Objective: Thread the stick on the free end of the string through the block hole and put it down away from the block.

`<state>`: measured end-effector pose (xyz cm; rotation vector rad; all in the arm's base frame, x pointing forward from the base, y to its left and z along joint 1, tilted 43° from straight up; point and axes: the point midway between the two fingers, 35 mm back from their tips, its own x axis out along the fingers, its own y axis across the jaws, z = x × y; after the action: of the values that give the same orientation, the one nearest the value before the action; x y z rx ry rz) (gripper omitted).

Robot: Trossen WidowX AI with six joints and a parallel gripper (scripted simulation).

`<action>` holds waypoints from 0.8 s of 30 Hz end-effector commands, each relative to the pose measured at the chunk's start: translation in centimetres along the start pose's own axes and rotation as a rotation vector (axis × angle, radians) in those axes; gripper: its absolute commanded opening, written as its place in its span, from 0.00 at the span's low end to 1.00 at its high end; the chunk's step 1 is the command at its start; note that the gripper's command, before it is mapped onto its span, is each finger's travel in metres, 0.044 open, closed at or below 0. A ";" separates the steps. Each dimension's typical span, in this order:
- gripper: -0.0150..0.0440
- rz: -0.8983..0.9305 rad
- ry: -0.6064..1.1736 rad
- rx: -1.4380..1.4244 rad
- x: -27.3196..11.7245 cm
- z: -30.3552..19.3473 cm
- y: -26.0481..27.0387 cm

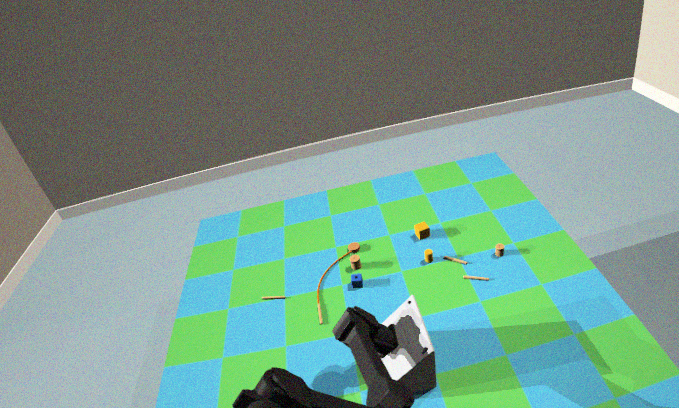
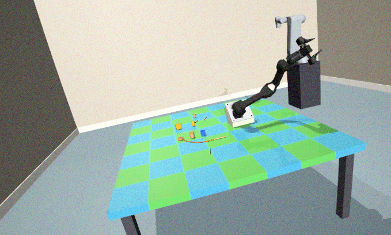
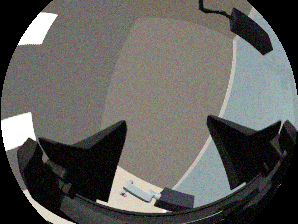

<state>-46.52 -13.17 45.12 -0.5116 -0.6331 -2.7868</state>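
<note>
The round wooden button [image 1: 353, 247] [image 2: 180, 139] lies on the checkered table [image 1: 260, 253] [image 2: 167, 186]. An orange string [image 1: 320, 283] [image 2: 196, 141] curves from it to the thin wooden stick [image 1: 320, 315] [image 2: 219, 138], which lies flat. An orange-yellow cube [image 1: 421, 230] [image 2: 178, 126] and a smaller blue cube [image 1: 356, 280] [image 2: 202, 133] stand on the table; the blue one shows a dark spot on top. I cannot tell for certain which is the block with the hole. My gripper [image 2: 317, 44] [image 3: 168, 121] is open and empty, raised high and pointing away from these objects.
A tan cylinder [image 1: 355, 262] [image 2: 192, 135] stands between button and blue cube. A yellow cylinder [image 1: 428, 255] [image 2: 193, 123] and another tan cylinder [image 1: 499, 249] [image 2: 194, 115] stand near two loose sticks [image 1: 455, 260] [image 1: 476, 277]. Another loose stick [image 1: 273, 297] [image 2: 209, 151] lies beyond the string.
</note>
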 end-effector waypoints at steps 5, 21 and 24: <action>1.00 0.037 -0.051 0.007 -0.6 1.6 0.7; 1.00 0.175 -0.589 0.212 -9.5 20.8 3.2; 1.00 0.217 -0.714 0.245 -12.7 24.7 3.9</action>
<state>-31.91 -5.24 59.82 -1.2705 -0.9254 -2.3734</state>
